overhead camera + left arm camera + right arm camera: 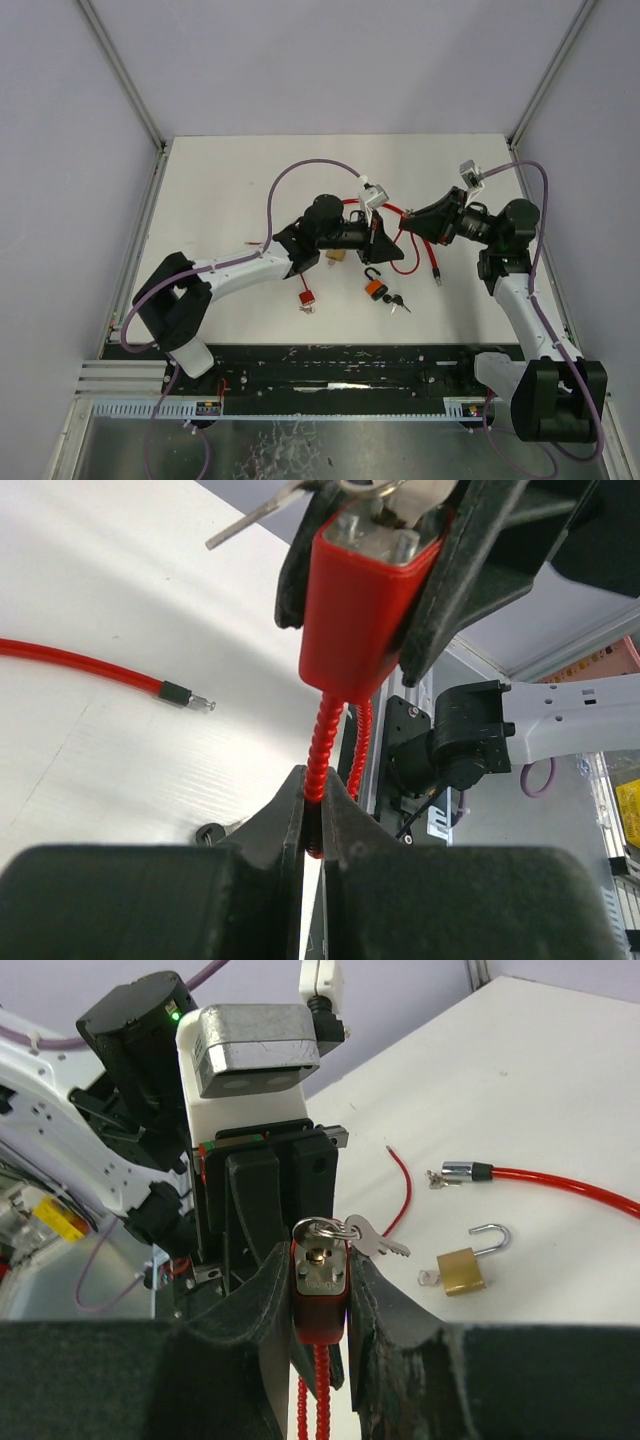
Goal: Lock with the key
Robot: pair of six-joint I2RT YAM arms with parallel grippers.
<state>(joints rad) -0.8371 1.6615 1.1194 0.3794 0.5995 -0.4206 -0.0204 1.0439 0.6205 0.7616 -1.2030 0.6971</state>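
Top cam sits high above and behind the arm bases and looks down on the whole table (pixel 230 180), so everything's small. Left wrist cam peers out along the left gripper (pixel 312 805), super close, facing the red lock body (pixel 360 610). Right wrist cam looks along the right gripper (pixel 320 1260) from the opposite side. Both wrist views share that lock but show different ends of the loose cable.

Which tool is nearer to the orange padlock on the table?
Left. The left tool, shut on the red cable, is just beyond the orange padlock; the right tool, holding the red lock body, is farther back.
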